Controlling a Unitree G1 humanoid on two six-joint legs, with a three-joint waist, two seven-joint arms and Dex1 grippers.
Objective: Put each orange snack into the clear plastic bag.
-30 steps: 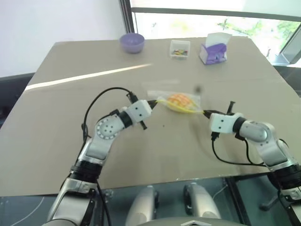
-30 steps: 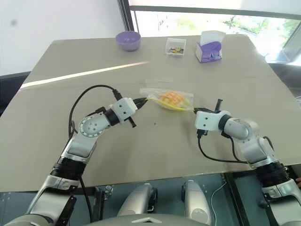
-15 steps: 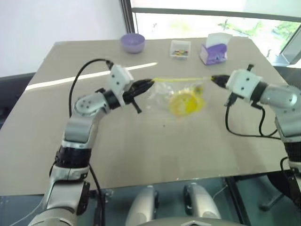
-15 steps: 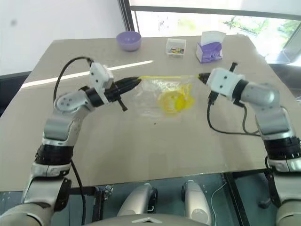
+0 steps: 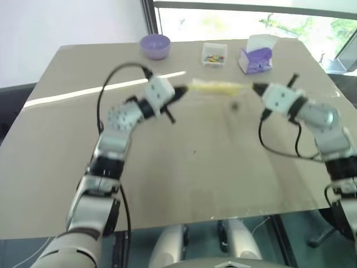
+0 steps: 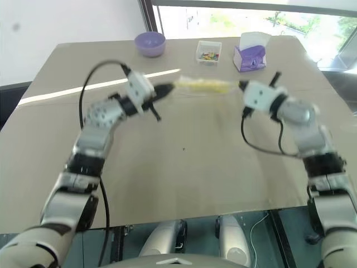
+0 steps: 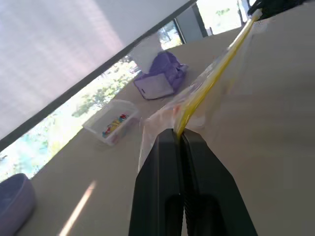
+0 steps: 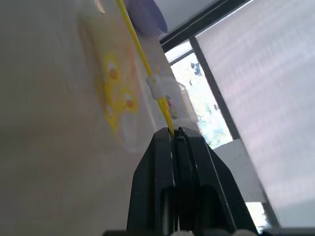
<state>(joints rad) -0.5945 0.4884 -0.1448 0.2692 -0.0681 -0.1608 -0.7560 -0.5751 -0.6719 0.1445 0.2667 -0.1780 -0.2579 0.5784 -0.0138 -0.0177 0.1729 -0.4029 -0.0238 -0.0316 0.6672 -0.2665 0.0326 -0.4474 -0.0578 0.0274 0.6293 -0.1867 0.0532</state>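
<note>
a: where do we stand with the bag (image 5: 215,87)?

b: we have it off the table (image 5: 184,167), stretched between our 2 grippers in the upper middle of the frame. the left gripper (image 7: 179,135) is clamped closed on one end of the yellow seal strip, the right gripper (image 8: 172,130) closed on the other end.

a: and the snack (image 8: 118,91)?

b: in the right wrist view we see a yellow-orange shape through the film, hanging under the strip, so we judge 1 snack is already inside. from the head views the bag is a blurred yellow streak and we can't make the bun out there.

a: any more left to pack?

b: we see no other bun on the table. along the far edge there is just a purple bowl (image 5: 154,44), a small clear box (image 5: 214,54) of coloured bits and a purple and white tissue pack (image 5: 257,54). so the loading looks done, and what's left, we'd guess, is sealing or setting the bag down.

a: anything readable?

b: no. the bag has faint yellow print, but we can't read it, and no brand shows on the tissue pack.
</note>
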